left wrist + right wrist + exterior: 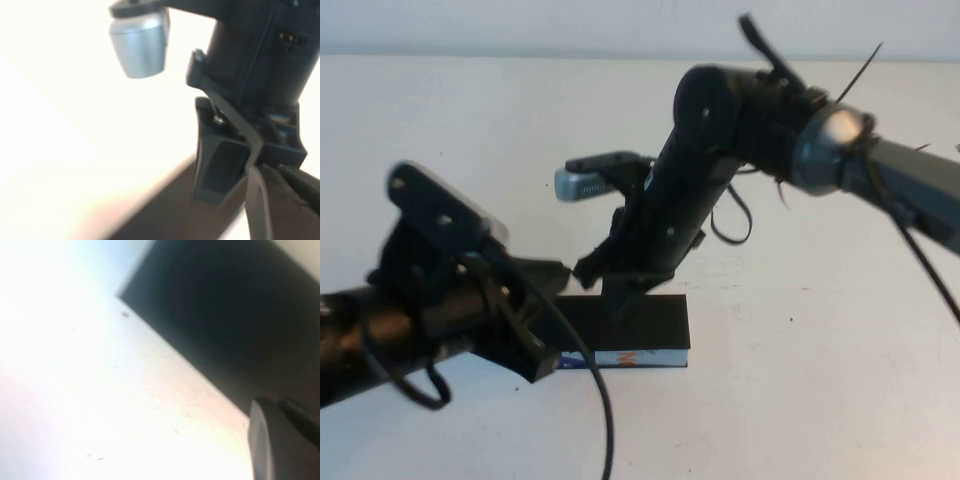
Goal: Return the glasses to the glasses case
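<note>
The glasses case lies closed and flat on the white table. The glasses cannot be seen anywhere, so they may be inside already. The right gripper hangs just above the case, jaws shut tight and holding nothing. If it pushes sideways, the case could slide away. The left gripper is high above the case's end; its jaws cannot be made out.

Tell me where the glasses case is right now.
In the high view the glasses case lies on the white table, near its middle, directly under the shut right gripper, with the left gripper high above its left end.
</note>
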`<action>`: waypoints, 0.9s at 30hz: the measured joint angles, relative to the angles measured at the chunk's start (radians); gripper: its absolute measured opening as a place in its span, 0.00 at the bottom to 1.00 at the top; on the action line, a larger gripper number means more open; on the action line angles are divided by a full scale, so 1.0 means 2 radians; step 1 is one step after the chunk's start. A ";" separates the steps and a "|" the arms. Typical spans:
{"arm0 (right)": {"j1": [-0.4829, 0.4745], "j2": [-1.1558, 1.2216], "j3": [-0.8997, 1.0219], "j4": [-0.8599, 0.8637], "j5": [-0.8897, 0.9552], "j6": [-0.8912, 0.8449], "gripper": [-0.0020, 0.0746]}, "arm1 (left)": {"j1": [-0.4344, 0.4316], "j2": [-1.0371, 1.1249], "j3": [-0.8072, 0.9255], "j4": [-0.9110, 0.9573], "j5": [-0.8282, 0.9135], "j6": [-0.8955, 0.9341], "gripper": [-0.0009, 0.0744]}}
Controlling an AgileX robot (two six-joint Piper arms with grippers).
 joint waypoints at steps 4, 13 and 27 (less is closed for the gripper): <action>0.000 -0.059 0.000 -0.016 0.000 0.019 0.01 | 0.000 -0.095 0.002 0.000 -0.031 -0.001 0.01; 0.000 -0.259 0.058 -0.095 0.004 0.071 0.01 | 0.000 -0.378 0.074 -0.031 -0.147 -0.003 0.01; 0.000 -0.671 0.444 -0.171 -0.161 0.117 0.01 | 0.000 -0.577 0.264 -0.065 -0.256 0.014 0.01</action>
